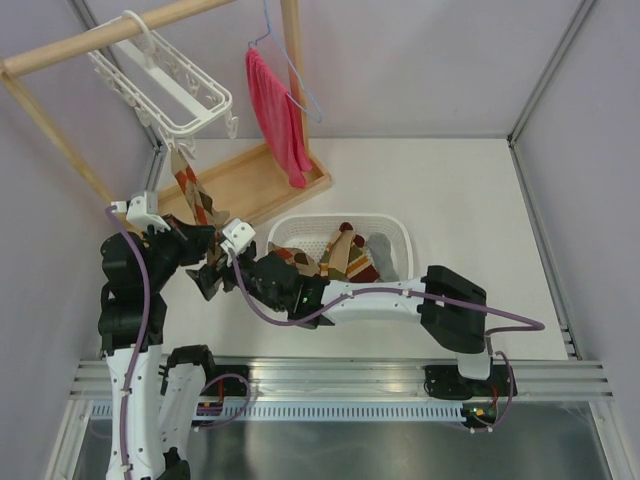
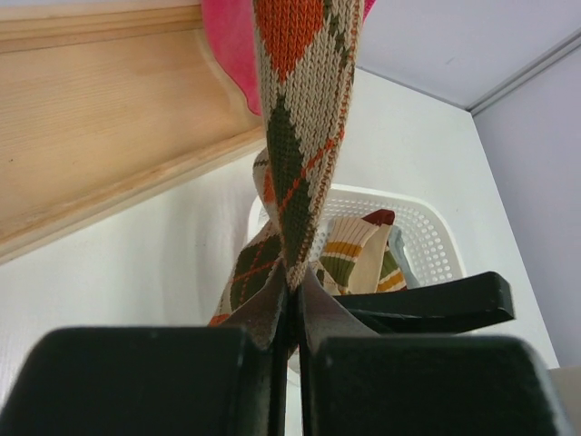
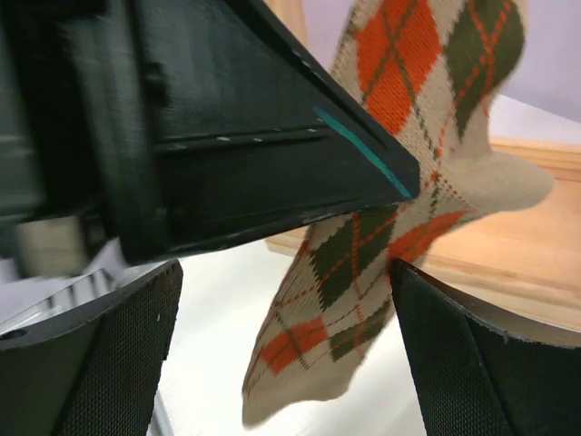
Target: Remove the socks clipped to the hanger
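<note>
task partly done, as we judge it: several socks (image 1: 345,255) already lie in the basket (image 1: 398,232) beside the right gripper (image 3: 283,304), while one argyle sock (image 2: 304,109) runs up from the left gripper (image 2: 292,313) to the hanger (image 1: 165,85) above it, apparently clipped there. the left gripper is pinched tight on this sock's lower part; the right gripper stands spread wide around the dangling end, gripping nothing. what remains, we judge, is pulling this sock free; we see no other on the hanger.
</note>
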Robot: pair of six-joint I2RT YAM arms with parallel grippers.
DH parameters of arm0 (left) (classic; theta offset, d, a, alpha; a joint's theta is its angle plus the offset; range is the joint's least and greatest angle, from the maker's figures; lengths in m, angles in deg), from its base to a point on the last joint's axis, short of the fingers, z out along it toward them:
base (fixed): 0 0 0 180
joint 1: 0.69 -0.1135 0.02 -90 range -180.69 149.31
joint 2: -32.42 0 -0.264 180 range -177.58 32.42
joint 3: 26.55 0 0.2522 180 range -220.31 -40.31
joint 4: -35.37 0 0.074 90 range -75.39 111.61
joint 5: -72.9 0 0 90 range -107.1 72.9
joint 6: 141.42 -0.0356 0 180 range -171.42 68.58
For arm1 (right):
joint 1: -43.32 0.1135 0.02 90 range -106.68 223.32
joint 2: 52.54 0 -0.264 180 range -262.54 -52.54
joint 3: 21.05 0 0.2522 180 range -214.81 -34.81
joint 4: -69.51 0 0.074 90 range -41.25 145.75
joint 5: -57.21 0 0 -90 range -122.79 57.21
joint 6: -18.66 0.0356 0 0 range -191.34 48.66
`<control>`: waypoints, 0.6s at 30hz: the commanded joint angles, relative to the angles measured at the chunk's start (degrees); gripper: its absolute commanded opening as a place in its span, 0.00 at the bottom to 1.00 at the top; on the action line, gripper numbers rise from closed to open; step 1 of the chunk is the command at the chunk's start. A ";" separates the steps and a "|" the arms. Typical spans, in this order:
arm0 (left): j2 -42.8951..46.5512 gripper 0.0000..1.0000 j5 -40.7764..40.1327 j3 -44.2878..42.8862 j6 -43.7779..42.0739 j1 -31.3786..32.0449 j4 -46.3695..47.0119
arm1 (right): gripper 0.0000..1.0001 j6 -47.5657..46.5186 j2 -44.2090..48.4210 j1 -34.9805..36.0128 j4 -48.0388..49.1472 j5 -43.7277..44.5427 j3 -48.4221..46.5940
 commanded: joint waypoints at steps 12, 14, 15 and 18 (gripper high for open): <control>1.24 0.02 -1.93 0.07 1.90 0.37 -0.35 | 0.70 -2.65 -5.67 0.15 -2.24 18.26 -5.42; 1.33 0.02 -2.29 0.25 1.73 0.37 -0.44 | 0.46 -2.82 -5.75 0.24 -2.68 18.35 -5.33; 1.42 0.02 -2.64 0.42 1.46 0.46 -0.61 | 0.35 -2.83 -5.76 0.24 -2.77 18.26 -5.25; 0.98 0.02 -4.47 0.16 0.41 0.37 -1.57 | 0.04 -2.56 -5.49 0.24 -2.94 18.26 -4.63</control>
